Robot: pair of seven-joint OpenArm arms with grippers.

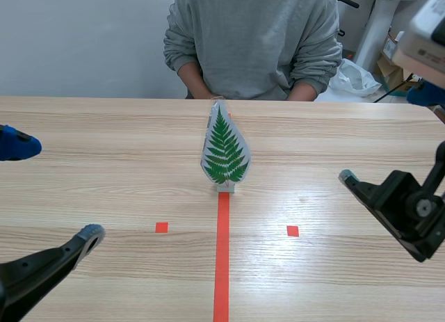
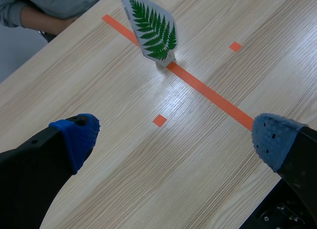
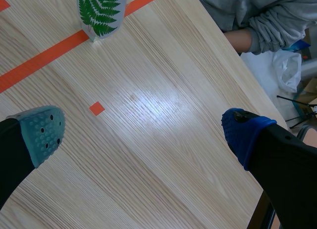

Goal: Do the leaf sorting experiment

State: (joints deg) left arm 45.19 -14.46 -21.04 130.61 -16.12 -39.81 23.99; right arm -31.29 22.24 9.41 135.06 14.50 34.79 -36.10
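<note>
You have one leaf card [image 1: 224, 151] on the table [image 1: 104, 141]: a white, drop-shaped card printed with a green fern frond. It stands upright in a small pale base [image 1: 224, 188], right on the orange-red tape line [image 1: 222, 259] that runs down the middle of the table. It stands well apart from both arms.

Your left arm [image 1: 35, 270] sits low at the near left of the table. The left jaws are spread wide and grip nothing. In the left wrist view a blue pad [image 2: 79, 132] shows on each finger, with bare wood between them. The card is well ahead of them, beyond a small red square [image 2: 159, 120].

Your right arm [image 1: 410, 211] comes in over the table's right side. The right jaws are also wide apart and grip nothing. One finger has a grey-green pad [image 3: 42, 132] and the other a blue pad [image 3: 242, 132]. The card is far ahead, toward the grey-green finger's side.

Across the table, a person [image 1: 254, 37] in a grey sweatshirt sits directly behind the card, forearms at the far edge. A white plastic bag [image 1: 354, 77] lies beyond the table beside them.
</note>
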